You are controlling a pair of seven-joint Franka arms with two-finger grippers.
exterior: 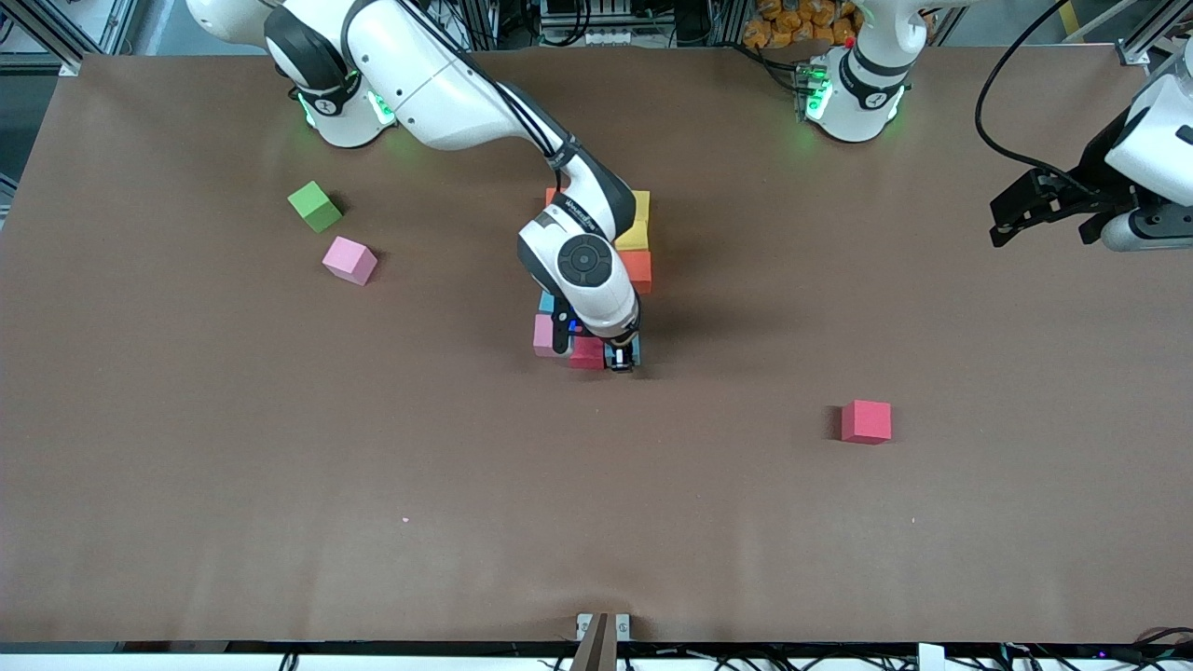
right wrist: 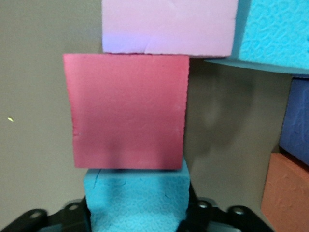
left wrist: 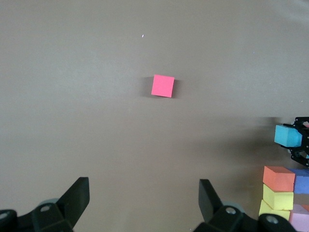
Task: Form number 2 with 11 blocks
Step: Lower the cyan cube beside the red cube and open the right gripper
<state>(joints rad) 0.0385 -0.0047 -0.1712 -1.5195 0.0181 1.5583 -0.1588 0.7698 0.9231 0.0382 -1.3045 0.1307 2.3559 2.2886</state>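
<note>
**Last cube of the bottom row set down — release is the risky part**

The right gripper (exterior: pixel 623 362) is seen low over the near end of the number 2 (exterior: pixel 596 280), with a light blue cube (right wrist: pixel 136 198) between its fingers, set against the red cube (right wrist: pixel 126 111) of the bottom row. In the right wrist view the blue cube is flush with the red one, and the pink cube (right wrist: pixel 169 26) closes the row at its other end. Whether the fingers are pinching the blue cube or have begun to part cannot be told.

The left gripper (left wrist: pixel 144 200) is held spread and empty over the left arm's end of the table, where that arm waits. Three cubes lie apart from the digit: a loose red cube (exterior: pixel 866 421) nearer the front camera toward the left arm's end, and a loose pink cube (exterior: pixel 349 259) beside the green cube (exterior: pixel 315 206) toward the right arm's end.

Trouble is judged likely in two ways — foam may cling to a finger pad and be dragged off line as the gripper is raised, or a finger may brush the red cube and push the row askew.
</note>
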